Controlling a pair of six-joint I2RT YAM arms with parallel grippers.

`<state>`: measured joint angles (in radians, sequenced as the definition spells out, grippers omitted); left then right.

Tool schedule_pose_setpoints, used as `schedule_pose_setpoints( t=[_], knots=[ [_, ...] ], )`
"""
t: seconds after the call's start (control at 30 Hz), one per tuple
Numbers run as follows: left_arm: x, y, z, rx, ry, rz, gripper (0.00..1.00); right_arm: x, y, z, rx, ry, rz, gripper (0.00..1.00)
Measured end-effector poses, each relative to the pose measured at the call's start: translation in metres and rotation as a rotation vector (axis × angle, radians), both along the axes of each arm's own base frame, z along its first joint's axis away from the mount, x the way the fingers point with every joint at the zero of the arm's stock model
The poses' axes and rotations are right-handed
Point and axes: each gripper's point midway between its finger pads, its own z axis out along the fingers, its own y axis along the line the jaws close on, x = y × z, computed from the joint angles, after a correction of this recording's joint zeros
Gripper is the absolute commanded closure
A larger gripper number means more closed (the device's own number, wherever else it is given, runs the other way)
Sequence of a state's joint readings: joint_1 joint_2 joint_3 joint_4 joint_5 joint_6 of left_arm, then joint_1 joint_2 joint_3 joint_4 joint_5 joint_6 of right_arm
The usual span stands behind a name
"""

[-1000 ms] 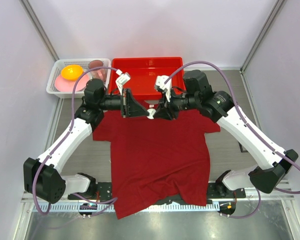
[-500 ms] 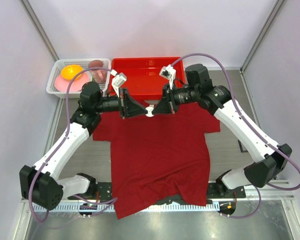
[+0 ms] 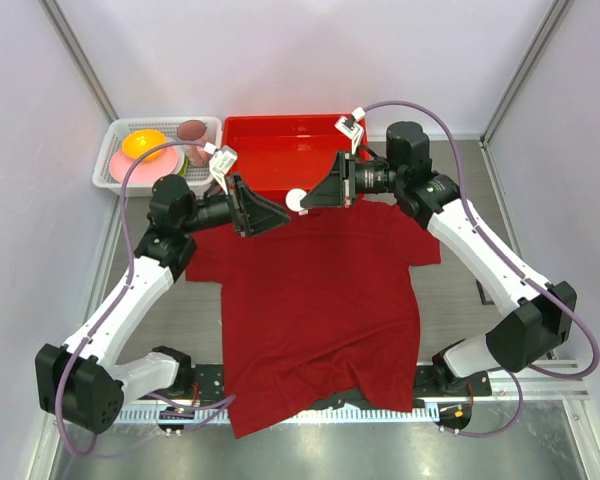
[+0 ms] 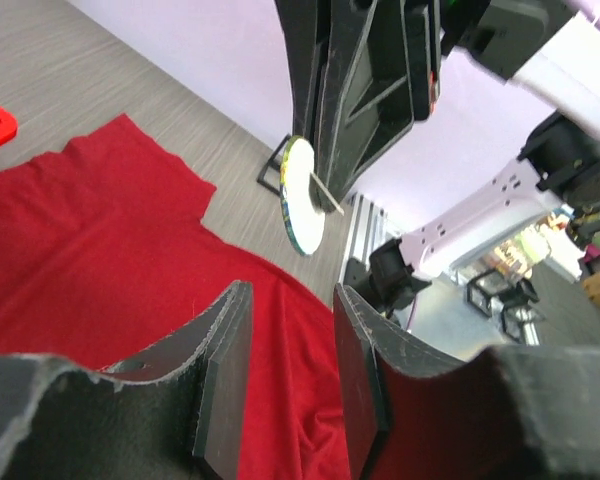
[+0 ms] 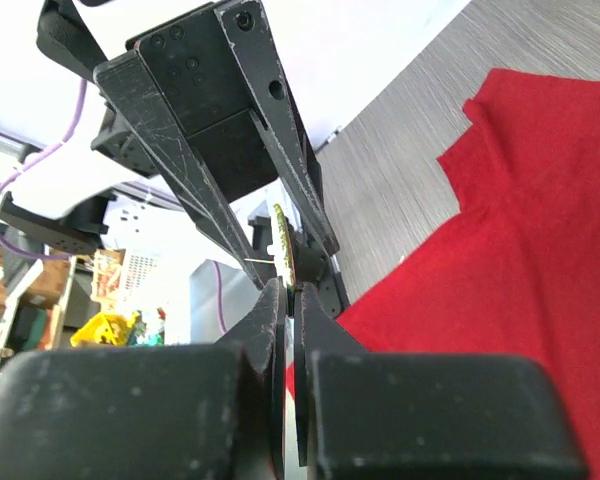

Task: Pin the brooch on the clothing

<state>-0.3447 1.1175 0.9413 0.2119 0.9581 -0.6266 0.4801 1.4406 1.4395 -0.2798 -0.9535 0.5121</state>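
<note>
Table [image 3: 460, 300]: grey top, carries the T-shirt. T-shirt [image 3: 320, 300]: dk red, short-sleeved, spread flat, hem toward arm bases, collar at far end; prob. laid open so the chest gives a flat face for pinning. R arm [image 3: 480, 250] & L arm [image 3: 130, 290]: reach in from either side of T-shirt, wrists meeting above its collar end, tips facing each other, prob. so one carries while the other assists. Red tray [image 3: 290, 121]: just beyond T-shirt collar; touching or merely beside, cannot tell. White basket [image 3: 108, 150]: beyond T-shirt sleeve on L-arm side, apart from it; orange + pink items inside, no part in this job. Left gripper [image 4: 290, 292]: above T-shirt collar, jaws released w/ clear gap, nothing between them; tips aimed at brooch, near but apart. Right gripper [image 5: 288, 292]: above same collar end; jaws clenched on brooch, nipping it by the edge, which leaves face + back exposed. Brooch [image 4: 302, 200]: small pale disc, flat side up in the air over T-shirt collar edge, not touching cloth; thin pin crosses it in left wrist view. Est.: pinning not yet done; next needs brooch brought down to cloth. Risk: so narrow an edge grip may let disc twist or slip.
</note>
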Motion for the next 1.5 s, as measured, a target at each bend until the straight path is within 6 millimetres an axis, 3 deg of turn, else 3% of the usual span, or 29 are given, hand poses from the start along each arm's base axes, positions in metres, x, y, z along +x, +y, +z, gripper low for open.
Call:
schedule_pose_setpoints(
  t=[0.33,0.7,0.83,0.87,1.0,1.2,1.37,1.5],
  knots=[
    [0.029,-0.004,0.016,-0.1,0.054,0.094,0.63,0.02,0.004,0.016,0.108,0.089,-0.063,0.99],
    [0.034,-0.006,0.031,-0.167,0.048,0.096,0.59,0.028,0.004,0.018,0.122,0.08,-0.087,0.99],
    [0.034,-0.006,0.033,-0.176,0.042,0.095,0.74,0.032,0.006,0.013,0.117,0.092,-0.09,0.99],
    [0.036,-0.007,0.032,-0.176,0.044,0.097,0.83,0.032,0.006,0.012,0.116,0.097,-0.09,0.99],
    [0.042,-0.008,0.026,-0.173,0.069,0.107,1.0,0.034,0.006,0.012,0.117,0.098,-0.095,0.99],
    [0.044,-0.009,0.026,-0.181,0.089,0.11,1.0,0.037,0.006,0.008,0.111,0.081,-0.102,0.99],
    [0.047,-0.009,0.023,-0.184,0.119,0.118,0.83,0.038,0.005,0.006,0.104,0.066,-0.105,0.99],
    [0.053,-0.01,0.016,-0.178,0.14,0.129,0.78,0.039,0.006,0.001,0.101,0.074,-0.11,0.99]
  ],
)
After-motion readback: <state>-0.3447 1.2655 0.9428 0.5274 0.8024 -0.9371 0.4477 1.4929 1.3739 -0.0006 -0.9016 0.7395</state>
